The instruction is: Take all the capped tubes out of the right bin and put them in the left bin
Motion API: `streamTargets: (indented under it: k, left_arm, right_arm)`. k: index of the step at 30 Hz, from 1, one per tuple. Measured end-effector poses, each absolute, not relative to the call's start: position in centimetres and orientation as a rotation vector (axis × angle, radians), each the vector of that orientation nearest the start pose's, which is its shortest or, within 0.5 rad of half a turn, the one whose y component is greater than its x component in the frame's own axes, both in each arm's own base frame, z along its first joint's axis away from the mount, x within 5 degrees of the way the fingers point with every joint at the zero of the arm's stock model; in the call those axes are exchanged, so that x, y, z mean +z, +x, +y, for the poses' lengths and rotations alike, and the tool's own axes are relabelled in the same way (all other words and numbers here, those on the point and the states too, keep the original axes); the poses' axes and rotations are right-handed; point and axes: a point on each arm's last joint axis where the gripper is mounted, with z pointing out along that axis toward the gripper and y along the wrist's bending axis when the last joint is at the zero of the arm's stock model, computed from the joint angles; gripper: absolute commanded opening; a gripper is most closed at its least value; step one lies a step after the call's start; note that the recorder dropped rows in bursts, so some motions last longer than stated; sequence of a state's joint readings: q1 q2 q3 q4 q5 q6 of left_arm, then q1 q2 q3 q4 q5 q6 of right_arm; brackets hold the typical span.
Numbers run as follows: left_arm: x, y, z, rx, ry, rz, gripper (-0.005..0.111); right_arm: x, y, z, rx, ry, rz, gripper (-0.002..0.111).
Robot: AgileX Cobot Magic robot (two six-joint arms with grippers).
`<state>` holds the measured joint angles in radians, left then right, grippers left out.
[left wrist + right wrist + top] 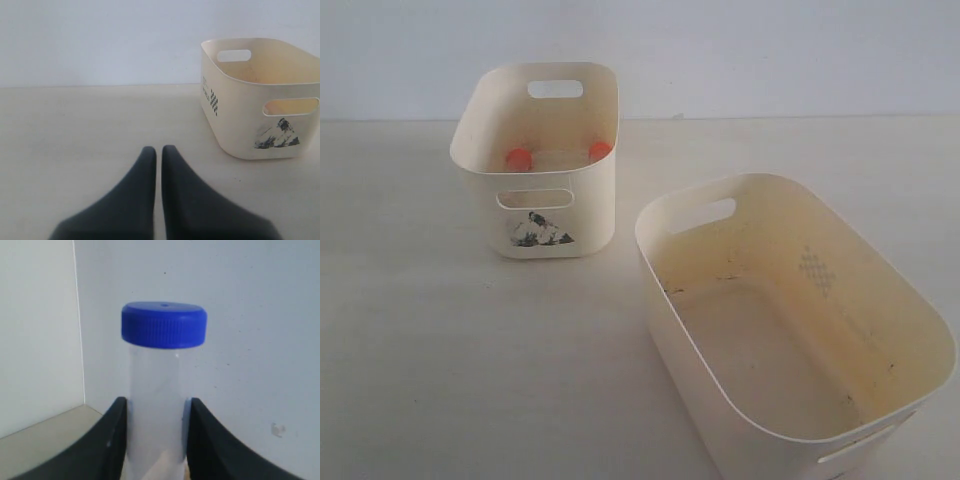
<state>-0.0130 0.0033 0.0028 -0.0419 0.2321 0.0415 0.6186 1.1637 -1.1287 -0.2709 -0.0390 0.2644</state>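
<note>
Neither arm shows in the exterior view. In the right wrist view, my right gripper (156,404) is shut on a clear capped tube (154,375) with a blue cap (164,325), held upright in front of a pale wall. The left bin (588,210), with its torn sticker, holds two tubes with orange-red caps (519,158) (600,150). The right bin (685,340) shows a bare floor with no tube in it. The other blue-capped tube is out of view. My left gripper (159,150) is shut on nothing, low over the table, short of the left bin (235,120).
Both bins stand on a pale tabletop (440,350) with a white wall (770,50) behind. The right bin's inside has a faint dotted diamond pattern (817,270) and a few dark specks.
</note>
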Motion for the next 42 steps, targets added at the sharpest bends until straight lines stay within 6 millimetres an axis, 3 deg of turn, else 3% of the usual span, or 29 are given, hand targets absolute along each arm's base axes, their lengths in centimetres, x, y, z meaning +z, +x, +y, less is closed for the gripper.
streamTargets:
  k: [3, 5, 7, 9, 10, 12, 13, 14, 15, 17, 18, 21, 27, 33, 42]
  left_arm:
    - [19.1, 5.6, -0.2, -0.017, 0.019, 1.721, 0.004]
    - [19.1, 5.6, -0.2, -0.017, 0.019, 1.721, 0.004]
    - [19.1, 5.6, -0.2, -0.017, 0.019, 1.721, 0.004]
    - [19.1, 5.6, -0.2, -0.017, 0.019, 1.721, 0.004]
    - [19.1, 5.6, -0.2, -0.017, 0.019, 1.721, 0.004]
    - [19.1, 5.6, -0.2, -0.017, 0.019, 1.721, 0.004]
    - [19.1, 5.6, -0.2, -0.017, 0.019, 1.721, 0.004]
    - [19.1, 5.6, -0.2, -0.017, 0.019, 1.721, 0.004]
    - [19.1, 5.6, -0.2, -0.017, 0.019, 1.721, 0.004]
    - [19.1, 5.6, -0.2, -0.017, 0.019, 1.721, 0.004]
    - [19.1, 5.6, -0.2, -0.017, 0.019, 1.721, 0.004]
    - [19.1, 5.6, -0.2, -0.017, 0.019, 1.721, 0.004]
    - [19.1, 5.6, -0.2, -0.017, 0.019, 1.721, 0.004]
    - [19.1, 5.6, -0.2, -0.017, 0.019, 1.721, 0.004]
    - [19.1, 5.6, -0.2, -0.017, 0.019, 1.721, 0.004]
  right_arm:
    - [40.5, 25.6, 18.9, 0.597, -0.453, 1.417, 0.002]
    - [37.4, 28.5, 20.9, 0.65, -0.413, 1.446, 0.011]
    - [33.4, 32.0, 22.9, 0.654, -0.381, 1.522, 0.034]
    - [29.7, 35.1, 24.4, 0.643, -0.356, 1.619, 0.069]
    - [27.2, 36.7, 25.1, 0.644, -0.32, 1.711, 0.076]
    - [25.2, 38.5, 25.9, 0.645, -0.267, 1.837, 0.071]
    - [24.6, 39.0, 26.2, 0.629, -0.26, 1.91, 0.057]
    - [25.1, 39.2, 26.3, 0.585, -0.276, 2.006, 0.043]
    - [26.1, 39.0, 26.2, 0.557, -0.299, 2.036, 0.021]
    - [29.9, 37.6, 25.0, 0.478, -0.367, 2.106, 0.0]
    - [32.5, 36.2, 24.0, 0.456, -0.383, 2.126, 0.0]
    - [37.2, 32.7, 21.6, 0.415, -0.419, 2.157, 0.0]
    - [41.4, 27.1, 17.8, 0.335, -0.478, 2.279, 0.0]
    - [42.9, 25.8, 16.8, 0.343, -0.474, 2.25, 0.0]
    - [43.0, 25.9, 16.7, 0.296, -0.511, 2.228, 0.0]
